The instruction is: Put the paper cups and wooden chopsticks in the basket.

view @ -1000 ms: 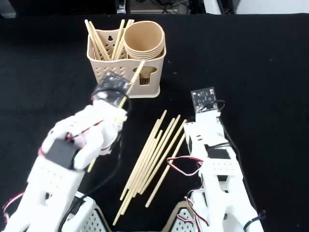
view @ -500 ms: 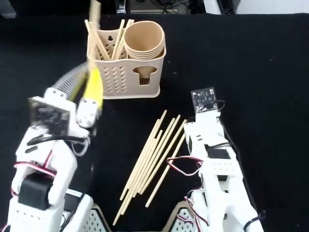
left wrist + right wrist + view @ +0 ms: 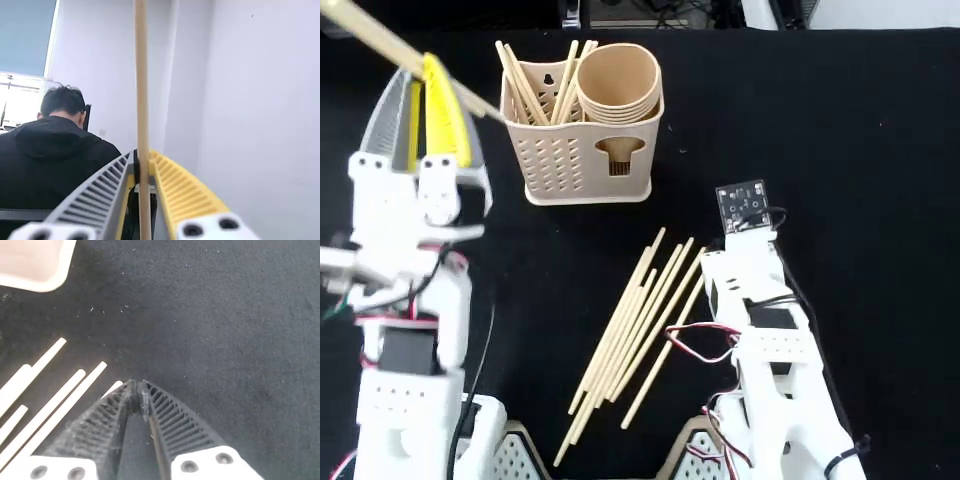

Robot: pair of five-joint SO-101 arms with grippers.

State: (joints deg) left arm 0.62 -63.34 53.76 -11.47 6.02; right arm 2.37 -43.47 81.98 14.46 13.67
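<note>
Left gripper (image 3: 420,68) grips one chopstick (image 3: 370,35), raised left of the basket (image 3: 570,165) holding paper cups (image 3: 618,80). Right gripper (image 3: 137,390), pinched closed and empty, sits beside loose chopsticks (image 3: 635,325) on the worktop (image 3: 840,150).

The claw (image 3: 142,159) is clamped on a single wooden chopstick (image 3: 141,75). The ribbed grey finger (image 3: 97,202) presses on one side of the stick and the ribbed yellow finger (image 3: 182,192) on the other, their tips meeting it with no gap showing. The chopstick runs straight through the grip. A long, pale length reaches out well past the fingertips and off the edge, and a shorter part passes back between the fingers toward the claw's base, in shadow. Far beyond the claw stands a plain white wall (image 3: 250,100) with a corner in it. On the grey finger's side hangs a blue-grey panel (image 3: 25,35).
</note>
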